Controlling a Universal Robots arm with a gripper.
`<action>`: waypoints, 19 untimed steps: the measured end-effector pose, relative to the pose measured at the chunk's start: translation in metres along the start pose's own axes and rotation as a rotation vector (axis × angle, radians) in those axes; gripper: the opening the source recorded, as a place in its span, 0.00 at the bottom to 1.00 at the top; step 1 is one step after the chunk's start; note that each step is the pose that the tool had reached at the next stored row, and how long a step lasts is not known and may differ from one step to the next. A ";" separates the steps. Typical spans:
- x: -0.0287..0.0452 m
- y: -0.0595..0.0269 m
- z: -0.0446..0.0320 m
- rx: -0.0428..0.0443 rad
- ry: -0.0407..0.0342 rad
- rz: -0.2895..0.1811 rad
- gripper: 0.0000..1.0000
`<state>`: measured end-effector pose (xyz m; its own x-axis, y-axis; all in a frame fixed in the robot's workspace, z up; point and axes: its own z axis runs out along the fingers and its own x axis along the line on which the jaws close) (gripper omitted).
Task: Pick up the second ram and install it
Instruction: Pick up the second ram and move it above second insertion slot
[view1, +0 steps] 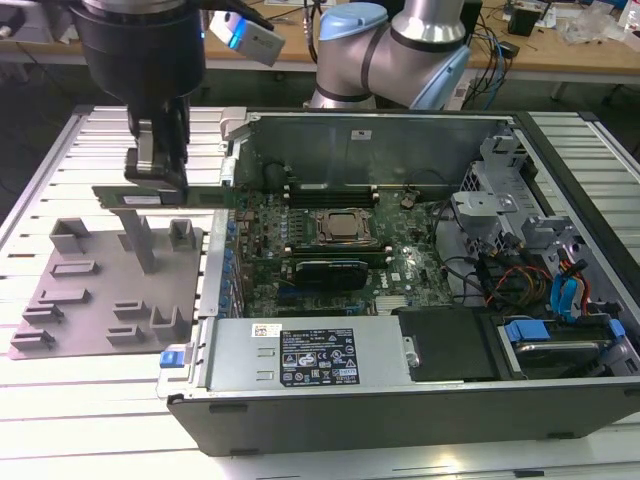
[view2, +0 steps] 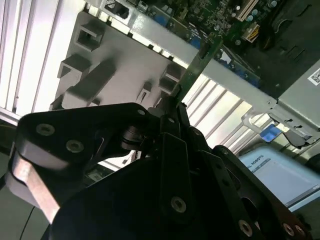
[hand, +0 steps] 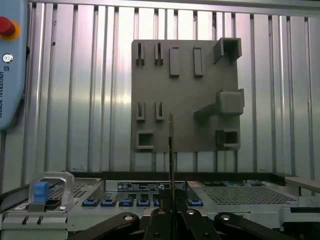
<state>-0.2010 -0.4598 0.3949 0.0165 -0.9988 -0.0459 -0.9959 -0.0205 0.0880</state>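
Holds ram (view1: 210, 197) level in mid-air, pinched near its middle by gripper (view1: 157, 180), jaws closed onto its flat faces. Hangs above grey tray (view1: 100, 285), one end close to the case (view1: 400, 425) wall at the exterior view's left. Shows edge-on in the first wrist view, rising from the fingers (hand: 159, 222) across the tray. Slants toward the motherboard (view2: 215, 20) in the second wrist view.

The end effector (view1: 157, 178) points straight down — clamped on the second ram (view1: 203, 197).
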 end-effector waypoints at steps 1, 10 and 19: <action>0.0001 -0.0026 0.0001 -0.0006 0.0000 0.000 0.11; 0.0007 -0.0329 0.0023 -0.0067 -0.0001 -0.001 0.11; 0.0004 -0.0621 0.0056 -0.0141 -0.0171 -0.068 0.11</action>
<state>-0.1397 -0.4587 0.3838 0.0824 -0.9942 -0.0693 -0.9912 -0.0889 0.0981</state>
